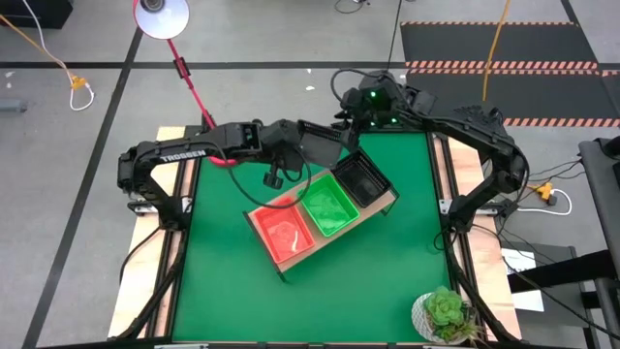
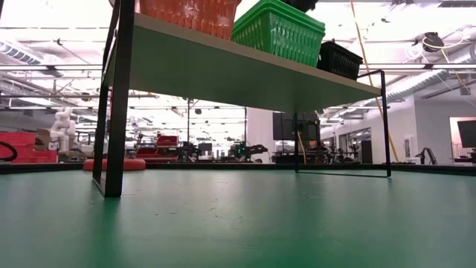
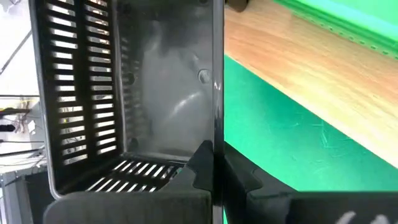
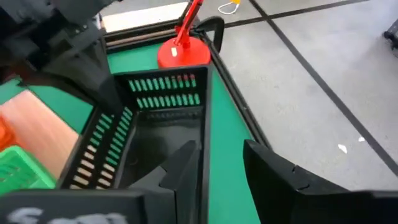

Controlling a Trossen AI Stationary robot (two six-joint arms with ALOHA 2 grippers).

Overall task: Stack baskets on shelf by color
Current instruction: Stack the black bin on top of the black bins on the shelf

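Item 1, left tool (image 3: 211, 177): fingers drawn narrow, pinching one long wall of a black basket (image 3: 161, 93) between them. Seen from above, this tool sits over the far middle of the surface (image 1: 339, 281), just beyond the shelf, with the basket carried clear of the board and tipped. Slotted walls and a plain floor show from the inside.

Item 2, right tool (image 4: 217, 150): at the same black basket, reaching in from the opposite side. Fingers partly open and straddling a wall, one inside the basket close against that wall, the other outside and apart from it. No grip is seen.

Item 3, shelf (image 2: 223, 71): light wooden board on a thin black frame, standing slantwise at the centre of the surface. Three colours sit side by side along it.

Item 4, orange-red basket (image 1: 286, 235): on the shelf end nearest the left arm's side and the front edge. How many are stacked cannot be told.

Item 5, green basket (image 1: 329, 211): on the middle of the board, touching or just beside its neighbours. The number stacked is likewise unclear.

Item 6, second black basket (image 1: 363, 179): on the far end of the board, nearest the two tools, set at a slight angle to the green one.

Item 7, plant pot (image 1: 441, 315): round, white, with a green plant, at the front right corner, well apart from the shelf.

Item 8, lamp (image 4: 182, 55): red base on the far left corner of the surface.
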